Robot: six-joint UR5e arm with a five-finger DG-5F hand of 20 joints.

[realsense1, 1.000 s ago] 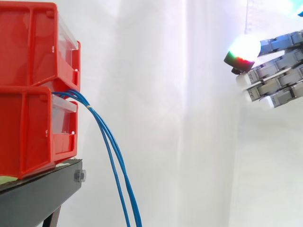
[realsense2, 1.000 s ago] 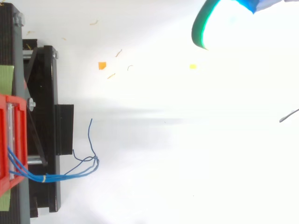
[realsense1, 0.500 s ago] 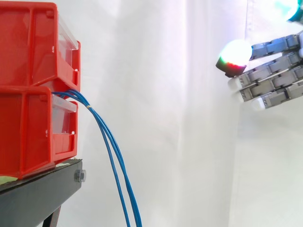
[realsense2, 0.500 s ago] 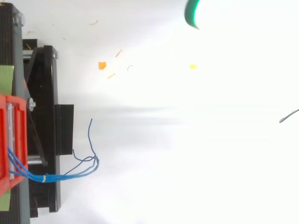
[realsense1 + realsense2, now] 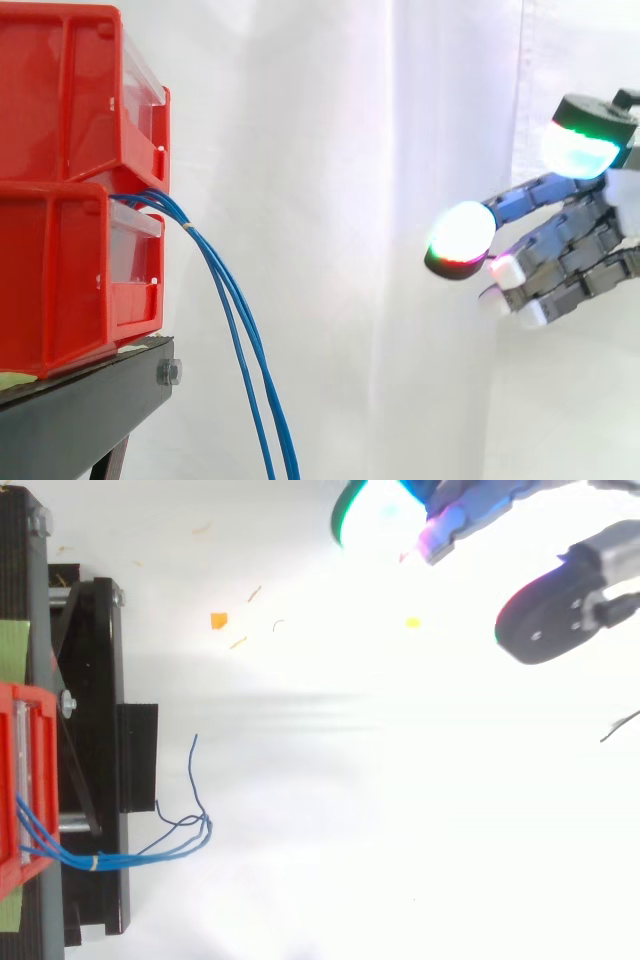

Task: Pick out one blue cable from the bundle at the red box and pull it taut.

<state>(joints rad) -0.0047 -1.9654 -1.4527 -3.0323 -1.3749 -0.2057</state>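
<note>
1. I see two red bins stacked at the left of the side view, the upper bin (image 5: 70, 90) sitting on the lower bin (image 5: 60, 280), both on the black stand (image 5: 80, 410).
2. The blue cables (image 5: 235, 320) come out at the top front of the lower bin, just under the upper one. A small pale tie (image 5: 190, 228) binds them close to the bin. I cannot see what else either bin holds.
3. From the tie the cables hang slack in a curve, pass in front of the stand's edge and run off the bottom of the side view. From above, they cross the stand (image 5: 95, 730) onto the white floor, where they end in a loose loop with one free end pointing away.
4. The hand (image 5: 565, 245) is at the right of the side view, well apart from the cables and the bins. Its fingers reach out nearly straight toward the bins, the thumb is spread above them, and it has hold of nothing.
5. Compared with half a second ago, the hand has dropped lower and come further toward the bins. Its thumb pad now shows fully in the side view, and more of the fingers (image 5: 480, 505) show from above.
6. The cables and bins lie as they did before.
</note>
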